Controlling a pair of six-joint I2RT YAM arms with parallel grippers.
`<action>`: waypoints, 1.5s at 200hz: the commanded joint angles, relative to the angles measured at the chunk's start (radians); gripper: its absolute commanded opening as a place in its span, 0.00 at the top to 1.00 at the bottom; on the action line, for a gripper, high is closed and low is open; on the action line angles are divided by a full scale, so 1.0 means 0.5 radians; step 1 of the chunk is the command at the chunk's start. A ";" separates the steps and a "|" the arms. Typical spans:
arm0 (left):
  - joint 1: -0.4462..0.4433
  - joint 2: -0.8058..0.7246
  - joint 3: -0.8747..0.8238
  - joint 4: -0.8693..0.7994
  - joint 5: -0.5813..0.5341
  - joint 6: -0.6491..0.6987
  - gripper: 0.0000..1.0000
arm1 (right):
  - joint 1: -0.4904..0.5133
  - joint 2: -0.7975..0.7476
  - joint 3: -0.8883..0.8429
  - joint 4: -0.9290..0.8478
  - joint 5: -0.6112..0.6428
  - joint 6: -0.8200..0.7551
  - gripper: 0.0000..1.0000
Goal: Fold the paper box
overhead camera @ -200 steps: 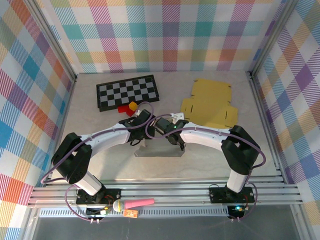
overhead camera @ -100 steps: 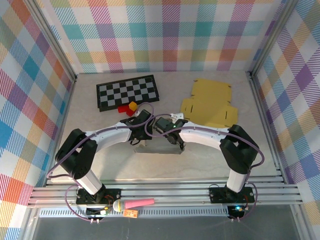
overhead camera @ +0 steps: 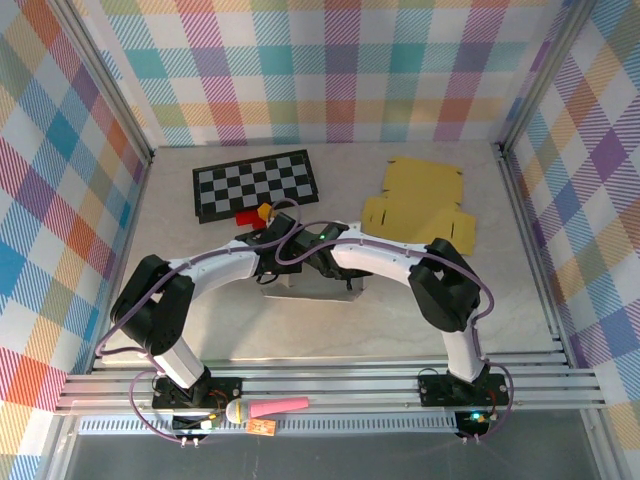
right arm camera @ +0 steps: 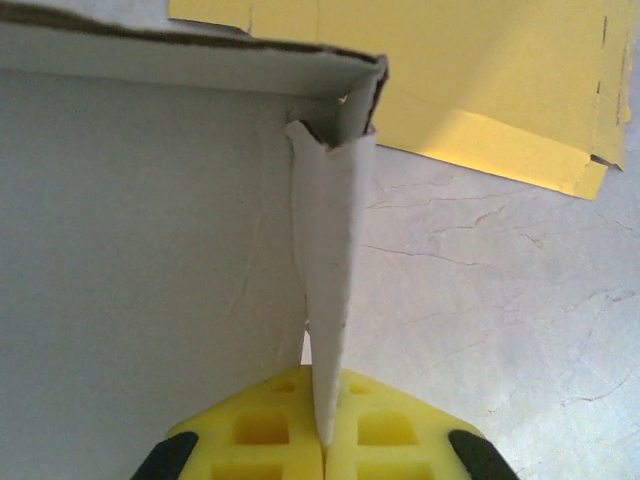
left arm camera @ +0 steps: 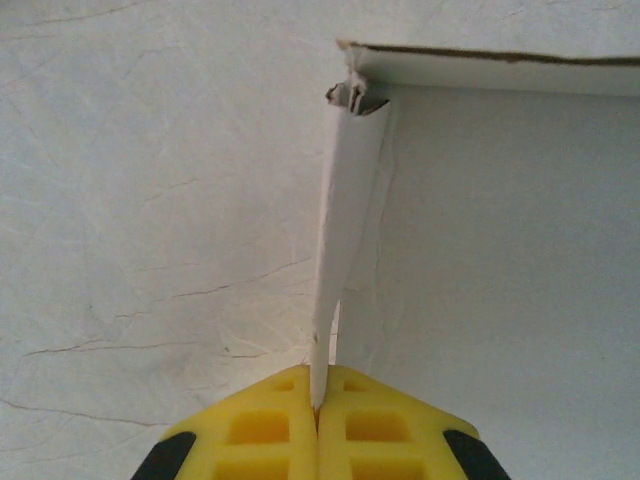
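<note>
The white paper box [overhead camera: 312, 291] lies in the middle of the table, partly hidden under both wrists. In the left wrist view, my left gripper [left arm camera: 320, 385] is shut on the box's upright left side wall [left arm camera: 347, 190], which meets the far wall [left arm camera: 500, 72] at a corner. My right gripper [right arm camera: 325, 405] is likewise shut on the upright right side wall [right arm camera: 330, 240], with the box floor [right arm camera: 140, 250] to its left. From above, the left gripper [overhead camera: 271, 263] and the right gripper [overhead camera: 340, 266] face each other across the box.
A flat yellow cardboard blank [overhead camera: 418, 207] lies at the back right, close behind the box [right arm camera: 480, 80]. A checkerboard [overhead camera: 256, 184] sits at the back left with small red and yellow pieces [overhead camera: 256, 214] at its front edge. Walls enclose the table.
My left gripper has closed on the box's left wall. The right arm's elbow has swung left and back, and the box has shifted slightly away from the near edge.
</note>
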State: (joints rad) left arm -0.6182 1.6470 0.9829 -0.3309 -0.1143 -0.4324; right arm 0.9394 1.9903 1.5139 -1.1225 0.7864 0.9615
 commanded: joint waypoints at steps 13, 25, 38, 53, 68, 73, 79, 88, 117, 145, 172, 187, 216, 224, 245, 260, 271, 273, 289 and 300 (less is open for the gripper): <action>-0.058 -0.031 0.038 -0.005 -0.077 0.017 1.00 | -0.019 -0.109 -0.127 0.169 -0.143 -0.048 1.00; -0.058 -0.041 0.041 -0.016 -0.093 0.059 1.00 | -0.039 -0.177 -0.137 0.194 -0.212 -0.055 1.00; -0.058 -0.056 0.041 -0.022 -0.099 0.107 1.00 | -0.060 -0.250 -0.148 0.204 -0.246 -0.059 1.00; -0.058 -0.070 0.042 -0.025 -0.105 0.175 1.00 | -0.105 -0.324 -0.175 0.247 -0.375 -0.095 0.89; -0.058 -0.076 0.053 -0.039 -0.112 0.240 1.00 | -0.146 -0.373 -0.182 0.251 -0.494 -0.110 0.73; -0.058 -0.076 0.061 -0.044 -0.112 0.265 1.00 | -0.158 -0.391 -0.186 0.263 -0.533 -0.132 0.70; -0.058 -0.073 0.069 -0.054 -0.116 0.288 1.00 | -0.165 -0.413 -0.185 0.274 -0.569 -0.154 0.67; -0.058 -0.070 0.083 -0.070 -0.122 0.323 1.00 | -0.175 -0.454 -0.183 0.274 -0.607 -0.176 0.62; -0.057 -0.067 0.123 -0.104 -0.137 0.423 1.00 | -0.199 -0.595 -0.162 0.279 -0.662 -0.303 0.52; -0.058 -0.064 0.156 -0.130 -0.128 0.515 1.00 | -0.310 -0.800 -0.331 0.606 -0.823 -0.848 0.53; -0.064 -0.050 0.187 -0.159 -0.130 0.596 1.00 | -0.476 -0.926 -0.518 0.932 -1.030 -1.547 0.49; -0.076 -0.045 0.204 -0.180 -0.139 0.673 1.00 | -0.557 -0.952 -0.591 1.060 -1.107 -1.840 0.47; -0.094 -0.010 0.259 -0.256 -0.168 0.844 1.00 | -0.701 -0.942 -0.659 1.192 -1.316 -2.058 0.43; -0.094 0.013 0.285 -0.283 -0.170 0.893 1.00 | -0.715 -0.931 -0.673 1.207 -1.356 -2.067 0.42; -0.100 0.121 0.401 -0.396 -0.194 0.995 1.00 | -0.722 -0.874 -0.650 1.179 -1.458 -2.046 0.40; -0.099 0.198 0.494 -0.447 -0.201 1.030 1.00 | -0.724 -0.845 -0.643 1.160 -1.470 -1.967 0.39; -0.101 0.276 0.590 -0.510 -0.235 1.028 0.99 | -0.722 -0.831 -0.642 1.140 -1.436 -1.899 0.39; -0.100 0.293 0.607 -0.522 -0.239 1.024 0.98 | -0.722 -0.830 -0.642 1.134 -1.435 -1.886 0.39; -0.101 0.416 0.751 -0.618 -0.235 0.994 0.89 | -0.722 -0.827 -0.641 1.100 -1.429 -1.790 0.38; -0.101 0.478 0.829 -0.656 -0.229 0.964 0.82 | -0.722 -0.833 -0.642 1.080 -1.436 -1.710 0.38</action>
State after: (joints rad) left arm -0.6609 1.8210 1.3087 -0.5575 -0.2081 0.0498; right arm 0.5762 1.5738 1.1843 -0.5629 0.0956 0.0261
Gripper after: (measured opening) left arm 0.114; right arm 0.618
